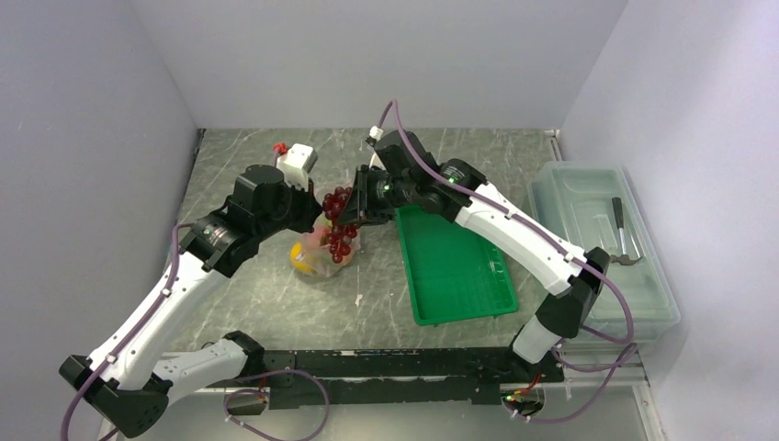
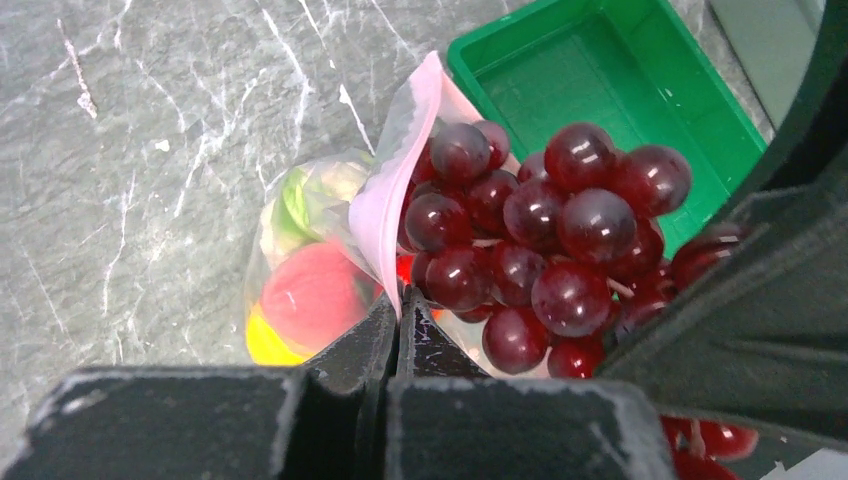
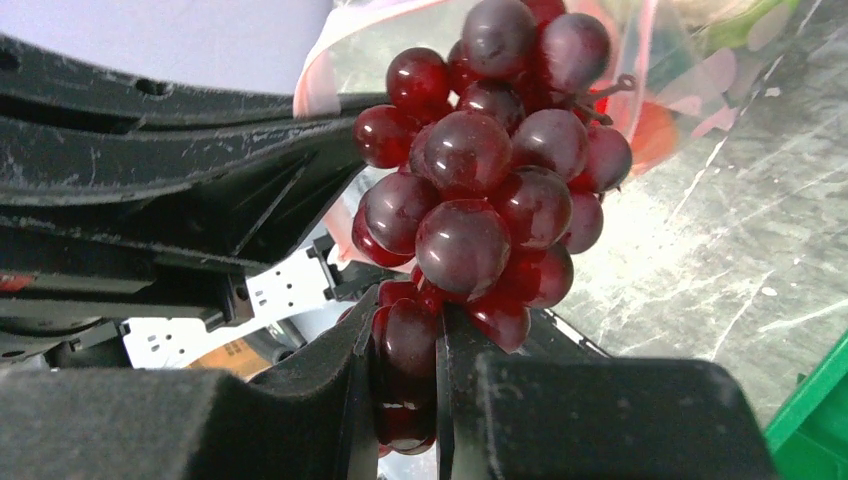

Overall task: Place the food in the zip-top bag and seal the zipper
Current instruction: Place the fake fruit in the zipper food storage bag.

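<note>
The clear zip-top bag (image 1: 315, 259) stands on the marble table, and my left gripper (image 2: 398, 310) is shut on its pale pink zipper (image 2: 398, 170), holding the mouth up. Through the plastic I see a red-orange fruit (image 2: 313, 295), a yellow lemon (image 2: 263, 345) and green-white lettuce (image 2: 295, 198). My right gripper (image 3: 408, 330) is shut on the upper grapes of the dark red grape bunch (image 3: 480, 180). The bunch (image 1: 339, 223) hangs at the bag's mouth, against the inside of the pink strip (image 3: 640, 60).
A green tray (image 1: 455, 266) lies just right of the bag. A large clear lidded box (image 1: 588, 197) with a grey hammer (image 1: 623, 236) on it stands at the far right. A white device (image 1: 296, 163) sits behind the left gripper.
</note>
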